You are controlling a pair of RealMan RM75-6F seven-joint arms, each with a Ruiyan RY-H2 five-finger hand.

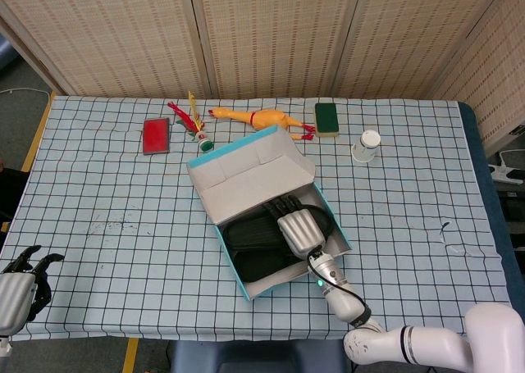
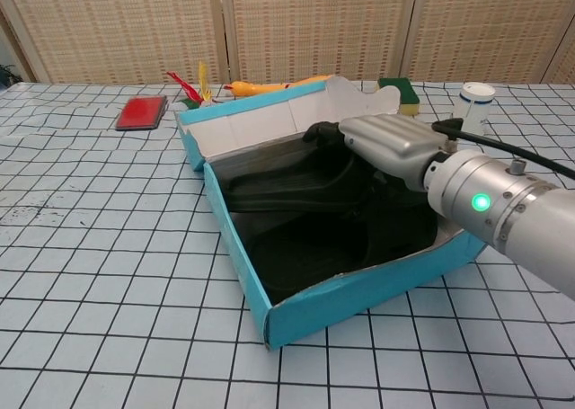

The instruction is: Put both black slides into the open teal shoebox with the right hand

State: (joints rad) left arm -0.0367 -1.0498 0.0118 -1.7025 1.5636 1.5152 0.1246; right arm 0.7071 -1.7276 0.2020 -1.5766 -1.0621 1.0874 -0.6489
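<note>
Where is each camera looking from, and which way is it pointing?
Head view: high up, looking down on the whole table; the right robot hand is in the teal shoebox, the left robot hand is at the bottom-left corner.
Chest view: low at the table's near edge, facing the screen wall; only the right robot hand shows.
Both show the shoebox, black slides and rubber chicken.

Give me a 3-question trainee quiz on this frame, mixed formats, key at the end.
1. True or false: both black slides lie inside the teal shoebox.
2. Multiple choice: the right hand is A) over the red card, B) inside the shoebox on the slides, C) holding the white cup.
3. Fill in: the yellow rubber chicken lies just behind the box's open ____.

Key: 1 true. 2 B. 3 lid.
</note>
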